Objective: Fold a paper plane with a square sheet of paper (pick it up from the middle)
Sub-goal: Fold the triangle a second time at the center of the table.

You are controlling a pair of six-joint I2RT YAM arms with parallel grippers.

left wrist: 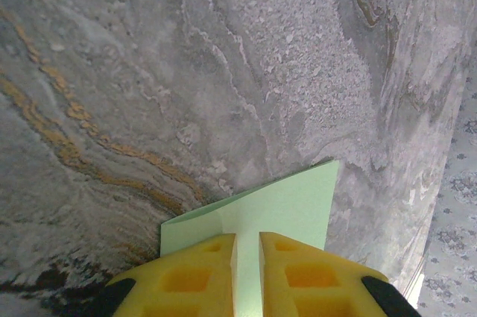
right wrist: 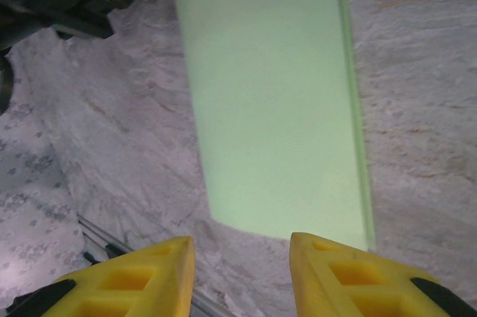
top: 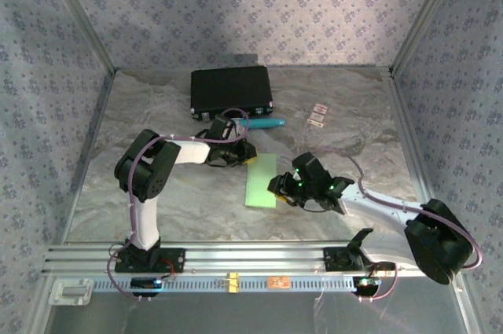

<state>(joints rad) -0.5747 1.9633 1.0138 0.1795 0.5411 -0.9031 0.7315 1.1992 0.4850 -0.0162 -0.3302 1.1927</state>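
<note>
Top external view: the thin pale green sheet of paper (top: 261, 181) lies flat on the grey marbled table (top: 157, 192) between my two arms. It is folded into a long narrow strip running from far to near. My left pincer (top: 242, 156) sits at its far end. My right pincer (top: 279, 187) is just beside its near right edge.

Towards the back wall, the flat rectangular black case (top: 231, 90) rests on the table with its lid closed, so I cannot tell what it holds. The teal cylindrical tube (top: 266, 123) lies outside it, on the table just in front of its near edge and close to my left wrist. Two small white cards (top: 317, 114) lie on the table to the right of the tube, apart from the case.

In my left wrist view, my yellow fingers (left wrist: 194, 276) stand narrow, with only a thin slit between them. Green paper shows through that slit and spreads ahead of the tips, with a slanting fold visible near its edge. I cannot tell whether I am pinching the sheet or only pressing on it.

In my right wrist view, my yellow fingers (right wrist: 149, 272) stand well apart and hold nothing. The near end of the strip lies on the table just ahead of them, and my left arm's yellow tips show at the strip's far corner.
</note>
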